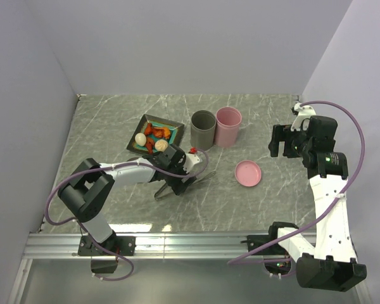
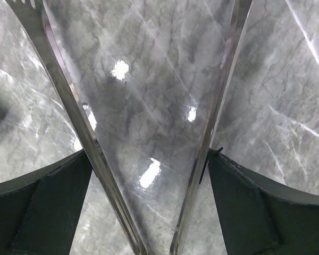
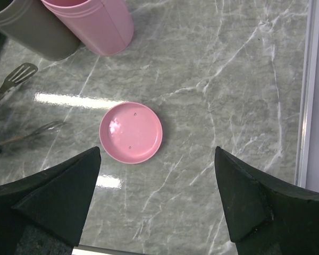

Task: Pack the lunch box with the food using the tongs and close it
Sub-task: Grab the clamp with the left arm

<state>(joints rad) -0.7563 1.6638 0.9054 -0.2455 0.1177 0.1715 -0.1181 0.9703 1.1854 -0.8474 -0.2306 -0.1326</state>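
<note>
The silver tongs (image 1: 202,176) lie low over the marble table, tips pointing right. My left gripper (image 1: 187,174) straddles them. In the left wrist view both thin arms (image 2: 69,95) run between my fingers (image 2: 53,202), and the left gripper (image 2: 149,154) is wide open, not shut on them. The food sits on a square dark plate (image 1: 177,126): orange-red chunks (image 1: 158,132) and two cream balls (image 1: 140,137). My right gripper (image 1: 282,140) hangs open at the right, high over the table (image 3: 157,151), holding nothing. The tong tips (image 3: 18,74) show at its left.
A grey round tub (image 1: 202,126) and a pink round tub (image 1: 228,125) stand upright and uncovered behind the tongs. A pink round lid (image 1: 248,173) (image 3: 131,132) lies flat to the right of the tong tips. Walls enclose the table on three sides.
</note>
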